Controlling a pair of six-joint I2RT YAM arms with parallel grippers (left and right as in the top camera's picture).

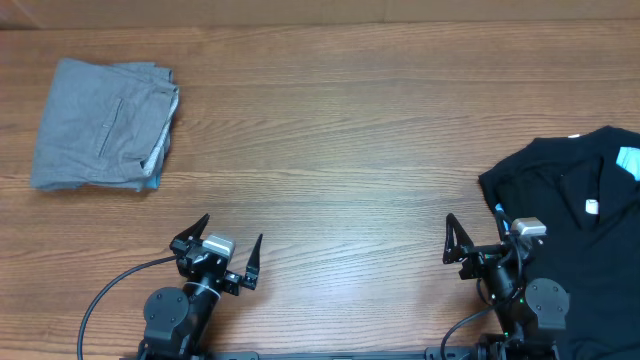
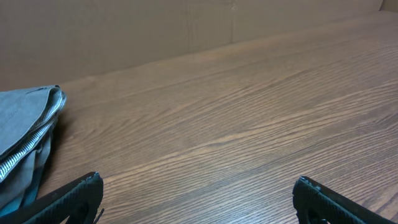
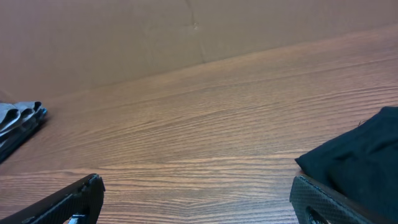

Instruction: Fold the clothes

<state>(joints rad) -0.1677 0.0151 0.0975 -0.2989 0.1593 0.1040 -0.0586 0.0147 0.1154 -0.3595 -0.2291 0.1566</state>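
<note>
While folded squarish, grey shorts (image 1: 100, 125) | layered edges rightward | slit near-far

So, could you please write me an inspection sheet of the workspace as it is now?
Surface: wooden table, brown grain.
Job's things: grey shorts folded, far left; black top not folded, at the right edge.
Clutter: nothing seen.
Hands: left hand and right hand both open, holding nothing, at the near edge.
Cables: black cable loops beside the left arm.
Surroundings: brown wall behind the table.
</note>
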